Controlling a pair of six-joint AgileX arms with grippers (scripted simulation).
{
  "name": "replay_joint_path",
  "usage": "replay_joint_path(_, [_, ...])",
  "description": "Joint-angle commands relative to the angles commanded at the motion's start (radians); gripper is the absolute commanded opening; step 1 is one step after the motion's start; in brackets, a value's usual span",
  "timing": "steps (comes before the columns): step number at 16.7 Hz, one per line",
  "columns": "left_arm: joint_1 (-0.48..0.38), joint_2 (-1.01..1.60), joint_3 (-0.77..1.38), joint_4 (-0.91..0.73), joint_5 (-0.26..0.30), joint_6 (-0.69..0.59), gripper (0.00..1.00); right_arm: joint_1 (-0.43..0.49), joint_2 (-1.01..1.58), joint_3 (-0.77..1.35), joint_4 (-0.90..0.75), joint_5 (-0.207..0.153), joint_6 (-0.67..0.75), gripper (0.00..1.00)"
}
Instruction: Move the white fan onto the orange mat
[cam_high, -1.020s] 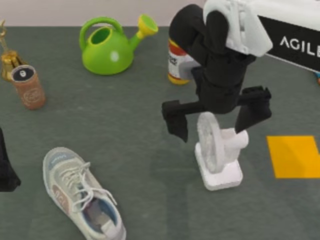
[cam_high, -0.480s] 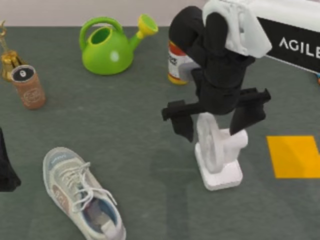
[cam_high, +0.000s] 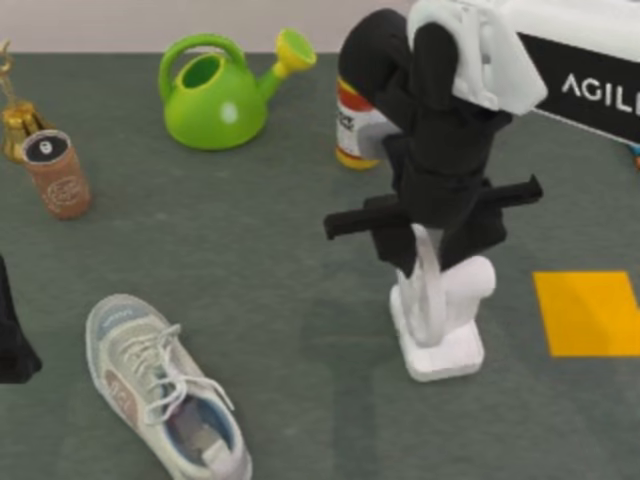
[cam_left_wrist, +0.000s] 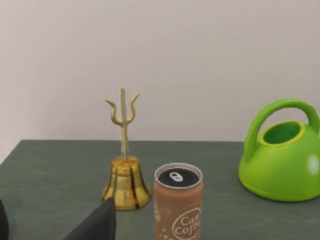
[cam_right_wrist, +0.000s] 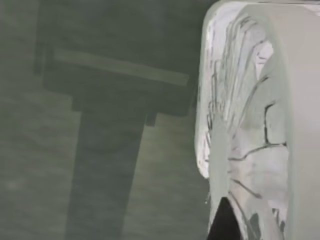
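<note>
Table: dark grey-green table (cam_high: 250, 250) carried everything, with a pale wall along its far edge.
Right arm: the white and black AgileX arm (cam_high: 540, 60) reached in from the far right corner and hung over the right half of the table.
Right gripper: the right gripper (cam_high: 440, 255) sat down over the head of the white fan, its black fingers (cam_high: 395, 240) drawn in against the two faces of the grilled head, clenched on it.
Sneaker: a pale laced sneaker (cam_high: 165, 385) lay near the near edge, left of centre.
Watering can: a green watering can (cam_high: 215, 95) stood near the far edge, left of centre, spout towards the right.
White fan: the white fan (cam_high: 440, 320) stood upright on its square base, right of centre, well short of the mat; the right wrist view showed its grille (cam_right_wrist: 250, 135) close up.
Orange mat: the orange mat (cam_high: 590, 312) lay flat at the right edge, apart from the fan's base and bare.
Left gripper: the left gripper (cam_high: 12, 345) was parked at the left edge; I cannot tell how its jaws stood.
Bottle: a white bottle with red and yellow bands (cam_high: 355, 125) stood near the far edge, partly behind the right arm.
Can: a brown coffee can (cam_high: 58, 172) stood near the left edge.
Bell: a brass bell (cam_left_wrist: 125, 182) stood just beside the can, towards the far left corner.
</note>
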Motion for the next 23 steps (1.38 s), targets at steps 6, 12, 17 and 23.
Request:
replay_joint_path(6, [0.000, 0.000, 0.000, 0.000, 0.000, 0.000, 1.00, 0.000, 0.000, 0.000, 0.000, 0.000, 0.000, 0.00])
replay_joint_path(12, [0.000, 0.000, 0.000, 0.000, 0.000, 0.000, 1.00, 0.000, -0.008, 0.042, -0.042, 0.002, -0.001, 0.00])
replay_joint_path(17, [0.000, 0.000, 0.000, 0.000, 0.000, 0.000, 1.00, 0.005, -0.008, 0.195, -0.194, 0.002, -0.002, 0.00])
replay_joint_path(23, [0.000, 0.000, 0.000, 0.000, 0.000, 0.000, 1.00, -0.003, -0.009, 0.196, -0.197, 0.002, -0.011, 0.00])
